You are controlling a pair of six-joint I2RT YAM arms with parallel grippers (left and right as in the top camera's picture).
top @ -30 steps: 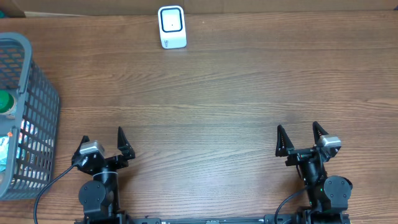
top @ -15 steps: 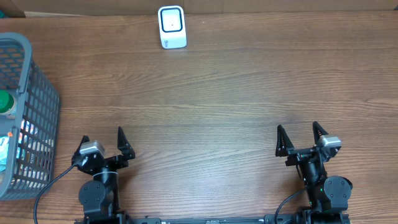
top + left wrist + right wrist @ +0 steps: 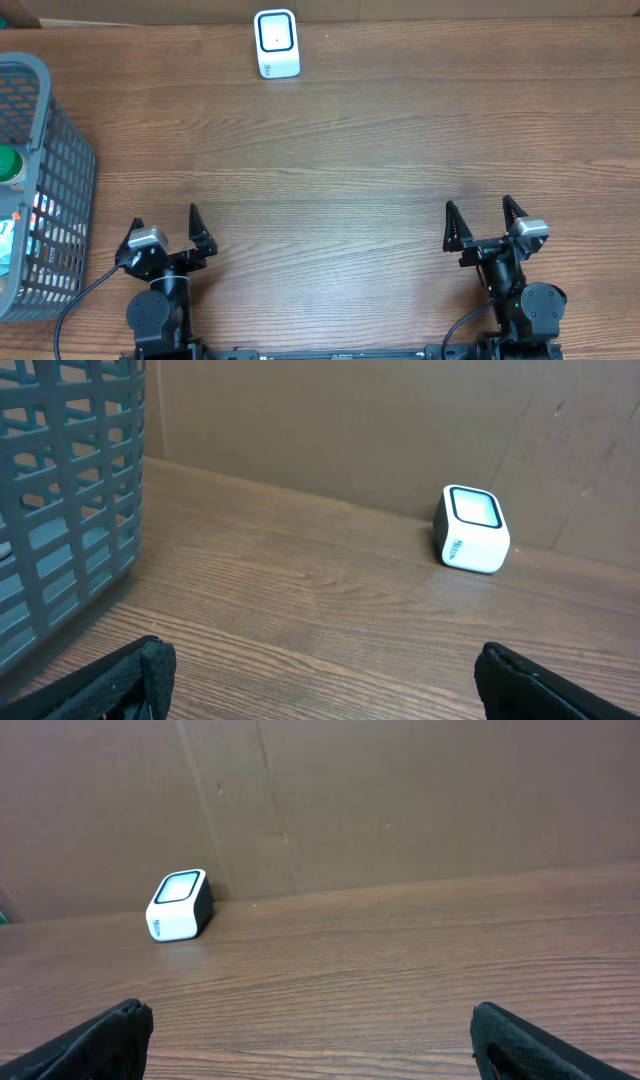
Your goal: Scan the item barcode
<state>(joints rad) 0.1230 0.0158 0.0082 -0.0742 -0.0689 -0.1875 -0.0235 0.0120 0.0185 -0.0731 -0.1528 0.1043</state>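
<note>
Scanner (image 3: 277, 43) at far table (image 3: 380, 150) edge

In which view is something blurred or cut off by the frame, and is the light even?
Overhead: even light, the table grain sharp, the basket cut off at the left edge. Left wrist: the basket is close and soft, the scanner clear. Right wrist: the scanner is small but clear, no glare.

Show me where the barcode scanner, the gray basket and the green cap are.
barcode scanner (image 3: 276, 36): overhead view, middle of its top window.
gray basket (image 3: 66, 200): overhead view, its lattice side wall.
green cap (image 3: 8, 164): overhead view, top of the cap.
</note>
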